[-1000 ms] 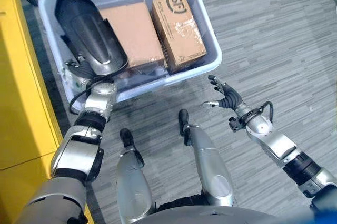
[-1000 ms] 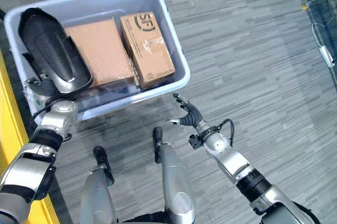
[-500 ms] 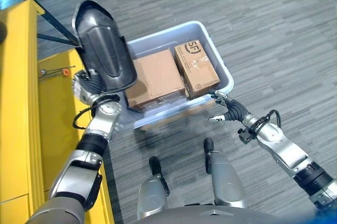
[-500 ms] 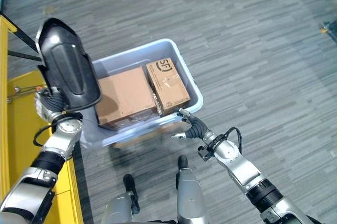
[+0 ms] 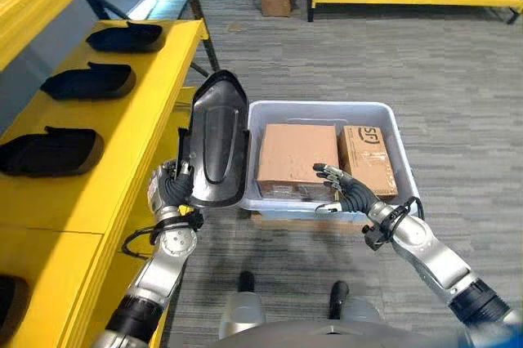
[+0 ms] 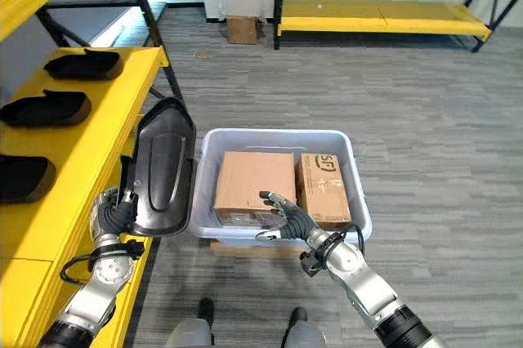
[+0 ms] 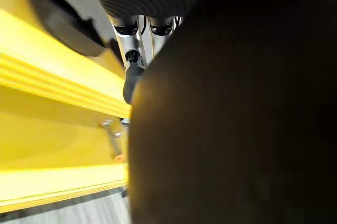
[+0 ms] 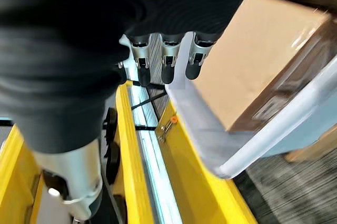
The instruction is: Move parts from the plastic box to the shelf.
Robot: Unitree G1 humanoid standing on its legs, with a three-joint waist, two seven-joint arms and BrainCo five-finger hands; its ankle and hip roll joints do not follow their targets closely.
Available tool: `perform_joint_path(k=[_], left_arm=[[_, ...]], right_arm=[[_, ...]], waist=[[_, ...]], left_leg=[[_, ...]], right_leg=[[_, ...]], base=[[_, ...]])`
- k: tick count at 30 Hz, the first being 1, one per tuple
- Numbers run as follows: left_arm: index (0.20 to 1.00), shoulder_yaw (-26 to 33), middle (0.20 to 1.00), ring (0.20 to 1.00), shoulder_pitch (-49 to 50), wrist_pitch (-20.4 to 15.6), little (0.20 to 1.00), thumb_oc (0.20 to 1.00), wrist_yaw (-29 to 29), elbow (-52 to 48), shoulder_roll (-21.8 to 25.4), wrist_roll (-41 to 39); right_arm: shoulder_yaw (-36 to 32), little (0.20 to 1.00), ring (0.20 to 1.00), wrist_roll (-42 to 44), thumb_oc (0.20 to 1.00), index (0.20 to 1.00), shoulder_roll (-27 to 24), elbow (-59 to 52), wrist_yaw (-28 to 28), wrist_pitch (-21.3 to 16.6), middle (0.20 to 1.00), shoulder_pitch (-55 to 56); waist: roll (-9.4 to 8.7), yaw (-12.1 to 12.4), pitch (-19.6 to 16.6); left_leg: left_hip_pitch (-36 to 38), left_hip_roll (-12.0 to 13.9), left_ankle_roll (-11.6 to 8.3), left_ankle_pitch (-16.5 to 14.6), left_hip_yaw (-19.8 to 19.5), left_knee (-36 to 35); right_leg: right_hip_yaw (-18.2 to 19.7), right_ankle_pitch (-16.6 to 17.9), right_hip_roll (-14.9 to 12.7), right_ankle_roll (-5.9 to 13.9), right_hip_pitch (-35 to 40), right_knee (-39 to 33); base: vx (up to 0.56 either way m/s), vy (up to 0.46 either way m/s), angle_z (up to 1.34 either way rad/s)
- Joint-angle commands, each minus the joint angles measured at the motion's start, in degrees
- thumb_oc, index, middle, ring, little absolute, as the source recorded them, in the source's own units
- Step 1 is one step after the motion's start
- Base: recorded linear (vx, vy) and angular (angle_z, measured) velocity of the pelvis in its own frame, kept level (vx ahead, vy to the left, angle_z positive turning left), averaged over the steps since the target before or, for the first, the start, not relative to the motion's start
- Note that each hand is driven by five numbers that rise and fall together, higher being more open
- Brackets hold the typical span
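The left hand (image 5: 170, 191) is wrapped around the bottom of a long black curved plastic part (image 5: 216, 149). A moment ago the part was low over the pale blue plastic box (image 5: 327, 204). Now it is held up roughly level, just beside the yellow metal shelf (image 5: 122, 152) where other black parts (image 5: 49, 150) lie. It looks nearly ready to set down. The right hand (image 5: 347, 193) hangs loose and empty over the box's near rim, by two brown cardboard boxes (image 5: 298, 156).
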Motion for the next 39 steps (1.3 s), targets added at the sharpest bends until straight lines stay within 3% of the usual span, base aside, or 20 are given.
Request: perform_joint_path(k=[1, 11, 13, 14, 16, 17, 18, 21, 23, 25, 27, 32, 34, 39], left_arm=[[0.200, 5.2, 0.200, 0.200, -2.9, -4.9, 0.200, 0.200, -1.7, -5.7, 5.0, 2.1], [0.200, 8.4, 0.200, 0.200, 0.6, -6.9, 0.200, 0.200, -8.8, -8.9, 5.6, 4.7], [0.200, 9.0, 0.200, 0.200, 0.7, -6.9, 0.200, 0.200, -9.6, -9.1, 5.8, 4.1], [0.200, 9.2, 0.200, 0.200, 0.9, -7.2, 0.200, 0.200, -9.5, -9.2, 6.2, 4.1], [0.200, 8.7, 0.200, 0.200, 0.4, -7.6, 0.200, 0.200, -10.0, -8.8, 6.6, 4.7], [0.200, 7.8, 0.200, 0.200, -0.6, -7.8, 0.200, 0.200, -10.6, -8.0, 6.5, 4.6], [0.200, 5.5, 0.200, 0.200, -2.4, -8.6, 0.200, 0.200, -11.5, -6.4, 6.0, 5.4], [0.200, 2.3, 0.200, 0.200, -4.3, -9.6, 0.200, 0.200, -12.5, -4.7, 4.6, 5.4], [0.200, 1.3, 0.200, 0.200, -4.4, -10.0, 0.200, 0.200, -11.9, -4.5, 4.1, 5.9], [0.200, 0.8, 0.200, 0.200, -4.0, -10.5, 0.200, 0.200, -11.4, -4.3, 4.0, 5.4], [0.200, 1.2, 0.200, 0.200, -3.3, -11.4, 0.200, 0.200, -12.0, -5.1, 3.6, 5.2], [0.200, 2.4, 0.200, 0.200, -1.9, -12.5, 0.200, 0.200, -13.1, -7.1, 3.6, 5.5], [0.200, 2.8, 0.200, 0.200, -1.6, -12.3, 0.200, 0.200, -13.8, -6.8, 3.7, 4.8], [0.200, 0.4, 0.200, 0.200, -4.1, -11.5, 0.200, 0.200, -16.8, -5.5, 2.8, 4.5]], right_arm=[[-1.9, 1.000, 1.000, 0.5, 1.000, 1.000, 1.4, -5.1, 0.6, -1.3, 1.000, -0.7], [-3.7, 1.000, 1.000, 1.1, 1.000, 1.000, 5.3, -4.6, -1.9, -0.2, 1.000, -1.9], [-4.0, 1.000, 1.000, 0.9, 1.000, 1.000, 6.6, -3.7, -2.2, -0.4, 1.000, -2.4], [-3.7, 1.000, 1.000, 0.6, 1.000, 1.000, 7.8, -2.6, -2.5, -0.9, 1.000, -3.0], [-4.1, 1.000, 1.000, 0.6, 1.000, 1.000, 8.7, -1.6, -3.3, -1.8, 1.000, -2.6], [-4.2, 1.000, 1.000, 0.8, 1.000, 1.000, 9.0, -1.4, -4.5, -2.0, 1.000, -2.1], [-4.8, 1.000, 1.000, 0.7, 1.000, 1.000, 9.0, -2.1, -6.7, -1.6, 1.000, -0.7], [-5.7, 1.000, 1.000, 1.2, 1.000, 1.000, 8.0, -3.5, -10.7, -0.3, 1.000, 1.1], [-5.6, 1.000, 1.000, 1.4, 1.000, 1.000, 8.0, -3.5, -11.7, -0.7, 1.000, 1.5], [-6.0, 1.000, 1.000, 1.5, 1.000, 1.000, 8.3, -2.1, -11.7, -1.8, 1.000, 1.5], [-5.9, 1.000, 1.000, 2.7, 1.000, 1.000, 8.4, -1.0, -13.1, -2.6, 1.000, 0.8], [-5.1, 1.000, 1.000, 2.7, 1.000, 1.000, 9.4, 0.2, -15.4, -4.5, 1.000, 0.4], [-5.3, 1.000, 1.000, 3.1, 1.000, 1.000, 9.5, -0.3, -14.8, -4.5, 1.000, 1.9], [-7.5, 1.000, 1.000, 2.4, 1.000, 1.000, 9.4, -0.6, -15.6, -4.8, 1.000, 6.4]], waist=[[-3.29, 1.4, -0.4], [-4.98, 6.4, -2.2], [-5.24, 7.3, -2.4], [-5.53, 7.6, -2.2], [-5.58, 7.4, -2.7], [-5.70, 6.5, -3.1], [-6.35, 4.6, -3.5], [-6.62, 2.1, -3.2], [-6.35, 1.1, -2.6], [-6.39, 1.5, -1.8], [-6.27, 2.8, -0.7], [-5.27, 4.3, 0.7], [-4.75, 3.5, 0.6], [-3.40, -1.5, -1.3]], left_leg=[[-0.5, 2.0, -2.84, -0.2, 0.7, -0.7], [1.2, -1.6, -0.99, 0.0, -0.3, -4.3], [1.3, -2.6, -0.33, -0.5, 0.2, -4.4], [1.8, -3.2, 0.26, -1.1, 0.7, -4.5], [1.0, -3.9, 1.31, -1.1, -1.1, -4.6], [0.3, -5.0, 2.07, -1.1, -3.2, -4.5], [-0.7, -7.7, 3.08, -1.2, -6.7, -4.4], [-1.6, -11.4, 3.73, -0.1, -12.5, -3.9], [-1.8, -12.1, 3.95, 0.0, -13.5, -3.4], [-2.1, -12.8, 4.12, 0.4, -15.5, -3.6], [-2.9, -12.8, 3.59, 1.2, -16.5, -3.8], [-4.3, -12.0, 2.84, 1.8, -16.4, -3.5], [-3.6, -11.7, 2.92, 1.2, -14.6, -3.1], [-1.4, -9.3, 2.59, -0.5, -2.7, -2.3]], right_leg=[[-1.6, -1.2, -2.6, 3.61, 8.5, -6.9], [-7.9, 1.5, -5.5, 7.02, 12.3, -7.5], [-9.6, 3.6, -6.5, 7.52, 11.7, -6.4], [-9.6, 6.7, -7.9, 8.27, 9.9, -3.9], [-6.8, 4.8, -6.1, 7.78, 9.8, -2.9], [-2.6, 2.3, -2.8, 7.09, 9.2, -2.2], [3.8, 0.1, 3.2, 4.94, 7.5, -1.2], [11.3, -1.8, 10.7, 0.78, 5.0, -3.6], [13.3, -2.1, 11.8, -0.01, 4.8, -3.8], [14.3, -1.6, 11.8, -0.24, 5.0, -5.0], [12.9, -1.0, 11.3, -0.28, 5.3, -6.4], [10.1, -1.6, 10.6, -0.88, 5.1, -6.7], [8.0, -2.3, 10.5, -1.36, 5.6, -6.3], [4.8, -1.8, 9.1, -1.02, 6.3, -7.0]], base=[[-0.05, 0.244, 0.38], [-0.06, 0.173, 0.25], [-0.12, 0.107, 0.09], [-0.10, 0.045, 0.05], [-0.05, -0.010, 0.10], [0.04, -0.026, 0.26], [0.09, -0.018, 0.57], [0.09, 0.005, 1.85], [0.01, -0.013, 1.68], [-0.04, -0.084, 1.46], [-0.13, -0.148, 0.71], [-0.09, -0.083, 0.40], [0.02, -0.016, 0.28], [0.05, 0.075, 1.03]])
